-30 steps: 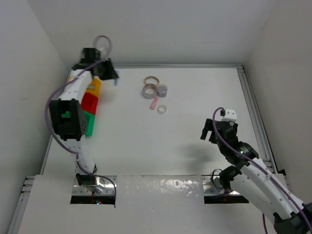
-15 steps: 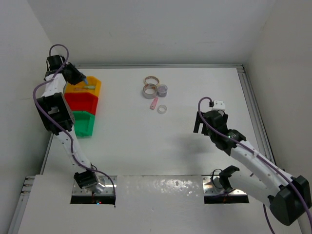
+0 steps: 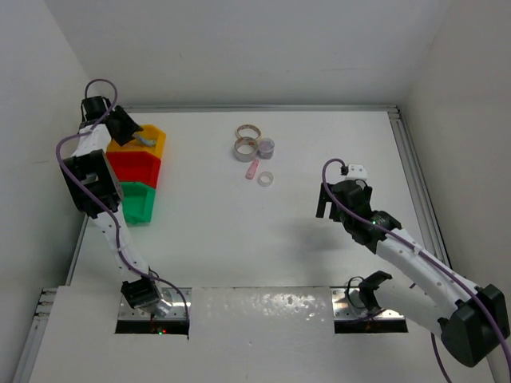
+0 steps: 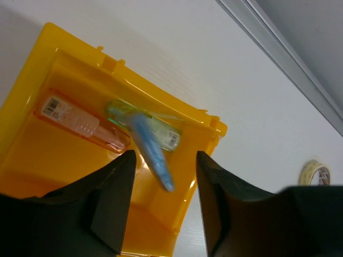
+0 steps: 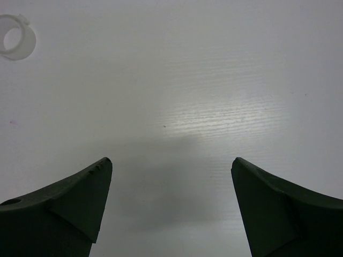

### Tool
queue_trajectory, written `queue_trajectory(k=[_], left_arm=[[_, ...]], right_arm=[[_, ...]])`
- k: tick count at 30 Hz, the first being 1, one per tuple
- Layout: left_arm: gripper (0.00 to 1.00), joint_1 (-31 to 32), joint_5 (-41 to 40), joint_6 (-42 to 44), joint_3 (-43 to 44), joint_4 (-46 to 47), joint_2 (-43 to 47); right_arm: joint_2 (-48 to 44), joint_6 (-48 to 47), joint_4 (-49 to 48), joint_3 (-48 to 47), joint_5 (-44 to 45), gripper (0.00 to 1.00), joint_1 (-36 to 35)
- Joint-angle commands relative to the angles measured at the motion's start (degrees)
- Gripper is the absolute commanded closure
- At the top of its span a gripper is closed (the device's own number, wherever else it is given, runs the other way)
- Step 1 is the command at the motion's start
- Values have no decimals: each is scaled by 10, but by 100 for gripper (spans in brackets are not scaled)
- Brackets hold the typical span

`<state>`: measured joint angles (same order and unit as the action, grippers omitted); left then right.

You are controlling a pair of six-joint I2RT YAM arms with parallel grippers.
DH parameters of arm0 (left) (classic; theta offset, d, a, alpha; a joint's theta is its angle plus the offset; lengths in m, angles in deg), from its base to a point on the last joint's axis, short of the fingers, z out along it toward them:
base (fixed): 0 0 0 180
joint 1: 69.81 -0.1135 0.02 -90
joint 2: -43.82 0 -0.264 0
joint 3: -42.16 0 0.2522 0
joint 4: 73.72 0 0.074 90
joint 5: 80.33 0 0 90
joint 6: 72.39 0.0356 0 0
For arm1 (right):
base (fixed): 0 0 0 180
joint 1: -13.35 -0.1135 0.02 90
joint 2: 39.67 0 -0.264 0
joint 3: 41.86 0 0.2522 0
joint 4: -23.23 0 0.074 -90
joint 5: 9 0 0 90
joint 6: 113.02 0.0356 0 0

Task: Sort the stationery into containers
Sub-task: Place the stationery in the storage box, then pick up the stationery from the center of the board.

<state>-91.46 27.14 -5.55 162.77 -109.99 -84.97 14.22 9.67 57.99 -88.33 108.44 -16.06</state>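
My left gripper [image 4: 166, 158] hangs open above the yellow bin [image 4: 32, 160], also seen at the back left [image 3: 153, 145]. A blurred blue stick [image 4: 153, 152] is loose between the fingers, touching neither, over the bin's inside. An orange stick [image 4: 80, 124] and a green stick [image 4: 161, 131] lie in that bin. The red bin [image 3: 134, 167] and green bin [image 3: 132, 203] stand in front of it. Tape rolls [image 3: 246, 148], a pink stick [image 3: 252, 169] and a white ring [image 3: 265, 179] lie mid-table. My right gripper [image 5: 171, 160] is open and empty over bare table, at centre right [image 3: 330, 201].
The white ring [image 5: 16, 36] shows at the top left of the right wrist view. One tan tape roll [image 4: 313, 172] lies beyond the yellow bin. A metal rail [image 3: 415, 175] runs along the table's right edge, and walls close in the left and back.
The left arm swung left over the yellow bin, then its jaws opened and let go of the blue stick. The right arm reached forward and left.
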Motion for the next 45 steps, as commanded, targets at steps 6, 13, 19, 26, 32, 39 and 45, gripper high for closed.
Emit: queue_trajectory(k=[6, 13, 19, 26, 32, 39, 45], left_arm=[[40, 26, -67, 68, 5, 39, 93], [52, 101, -106, 172, 9, 52, 173], [72, 269, -84, 290, -16, -48, 170], [55, 437, -131, 348, -14, -112, 73], [55, 476, -147, 339, 18, -113, 5], [55, 515, -209, 368, 15, -104, -30], [55, 521, -199, 357, 17, -102, -55]], right_arm=[[-19, -10, -7, -28, -11, 9, -4], [-37, 1, -9, -10, -11, 10, -7], [-47, 5, -9, 1, -15, 10, -9], [-57, -6, 2, 2, -13, 10, -10], [-81, 1, 13, 20, -5, 10, -12], [-113, 9, 21, 40, 10, 9, -12], [-109, 5, 26, 36, 13, 9, -12]])
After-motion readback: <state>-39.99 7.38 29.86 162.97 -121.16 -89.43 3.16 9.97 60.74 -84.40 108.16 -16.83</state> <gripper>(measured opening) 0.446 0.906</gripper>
